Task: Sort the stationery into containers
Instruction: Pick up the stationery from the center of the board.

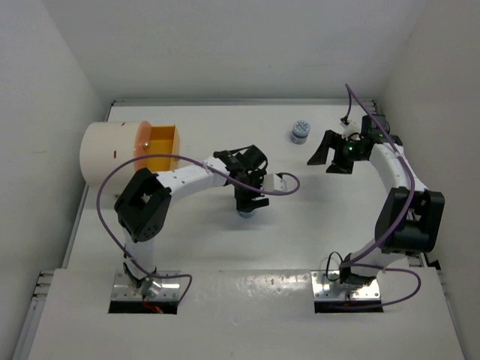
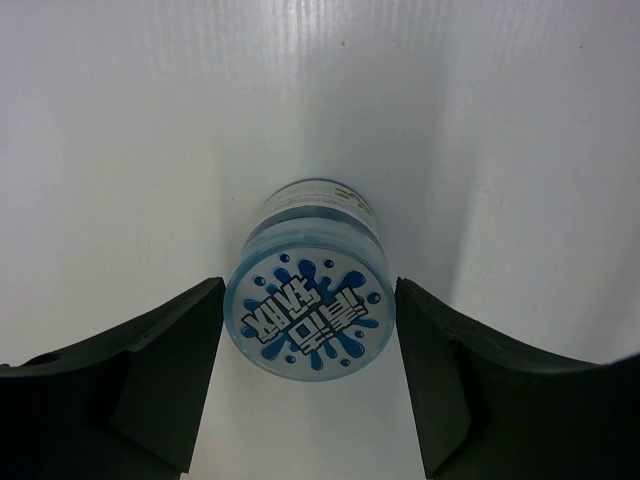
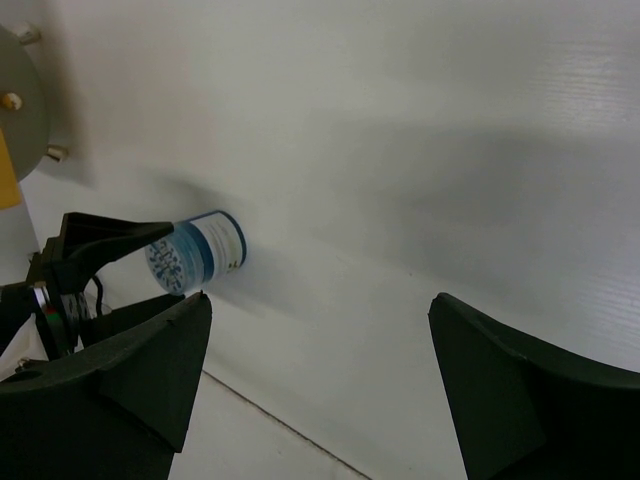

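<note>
A small round blue-and-white piece (image 2: 310, 312) stands on the white table between my left gripper's (image 2: 310, 288) black fingers, which touch its sides. In the top view my left gripper (image 1: 248, 201) is at the table's middle over this piece (image 1: 245, 214). The same piece shows in the right wrist view (image 3: 197, 252). A second blue-and-white piece (image 1: 300, 133) stands at the back. My right gripper (image 1: 328, 159) is open and empty just right of it, and its wrist view (image 3: 318, 297) shows only table between its fingers. The cream drum (image 1: 111, 151) lies at the left with an orange drawer (image 1: 162, 148) pulled out. No pens or pink-and-tan cylinder are in view.
White walls close in the table at the back and on both sides. The drum's round face with small knobs (image 3: 16, 92) shows at the top left of the right wrist view. Purple cables (image 1: 112, 202) loop beside both arms.
</note>
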You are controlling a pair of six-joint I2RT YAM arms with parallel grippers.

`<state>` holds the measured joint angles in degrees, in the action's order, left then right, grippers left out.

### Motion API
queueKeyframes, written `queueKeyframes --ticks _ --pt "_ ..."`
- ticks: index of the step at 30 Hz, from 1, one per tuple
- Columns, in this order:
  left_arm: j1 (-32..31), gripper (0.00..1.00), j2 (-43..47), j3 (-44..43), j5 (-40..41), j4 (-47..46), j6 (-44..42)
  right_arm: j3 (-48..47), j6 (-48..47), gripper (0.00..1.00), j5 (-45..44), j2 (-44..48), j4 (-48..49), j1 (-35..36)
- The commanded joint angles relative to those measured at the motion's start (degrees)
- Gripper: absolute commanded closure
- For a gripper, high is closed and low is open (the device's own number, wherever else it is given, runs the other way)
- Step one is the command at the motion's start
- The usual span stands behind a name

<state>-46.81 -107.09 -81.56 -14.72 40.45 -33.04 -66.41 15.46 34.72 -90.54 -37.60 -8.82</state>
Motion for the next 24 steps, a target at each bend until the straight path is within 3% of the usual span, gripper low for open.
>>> queueKeyframes --ticks 1,7,11,16,19,24 --pt "-0.48 0.26 -0.05 0.96 1.01 -1.33 -1.24 -2.67 -0.08 0.11 1.23 -0.34 0.43 0.03" --pt "-0.48 0.26 -0.14 1.14 1.36 -1.33 -0.89 -2.67 -0.08 0.12 1.58 -0.43 0.34 0.03" --pt "-0.39 0.51 -0.4 0.53 1.45 -0.9 -1.15 -3.11 -0.08 0.12 1.67 -0.78 0.34 0.03" --pt "1.53 0.65 2.84 -2.63 -0.39 2.52 -1.51 -3.46 0.0 0.12 2.19 -1.21 0.43 0.12" --pt "3.03 0.7 6.8 -8.42 -0.05 7.43 -2.47 -3.46 -0.08 0.13 2.37 -1.3 0.34 0.47" --pt "6.37 0.81 7.86 -28.72 -2.42 22.11 -6.77 -3.37 0.09 0.13 2.81 -1.74 0.95 1.43"
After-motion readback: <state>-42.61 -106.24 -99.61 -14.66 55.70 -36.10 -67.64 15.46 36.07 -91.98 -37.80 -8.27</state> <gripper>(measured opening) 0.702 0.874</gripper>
